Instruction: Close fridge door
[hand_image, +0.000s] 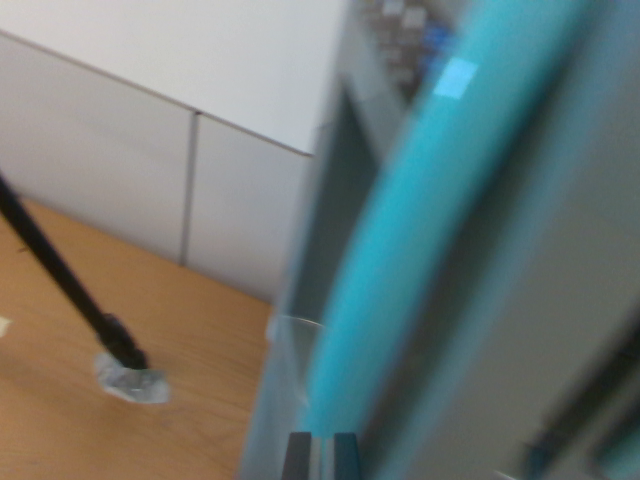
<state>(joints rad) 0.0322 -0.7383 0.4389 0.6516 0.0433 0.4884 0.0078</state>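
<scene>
One blurred grey-blue door (400, 260) fills the frame's right half, its teal handle slanting from top right to bottom centre. At the bottom edge, two dark jaw tips of the gripper (320, 455) sit just apart, right against the door. Left of them, a black rod (70, 285) meets a grey foot (130, 380) on wooden floor (60, 420). Beyond stand pale wall panels (110, 170).

We have only the wrist view, tilted and blurred, pressed very near the fridge door's (400, 260) teal handle, facing along it toward the wooden floor (120, 300) and white wall panels (110, 160).
</scene>
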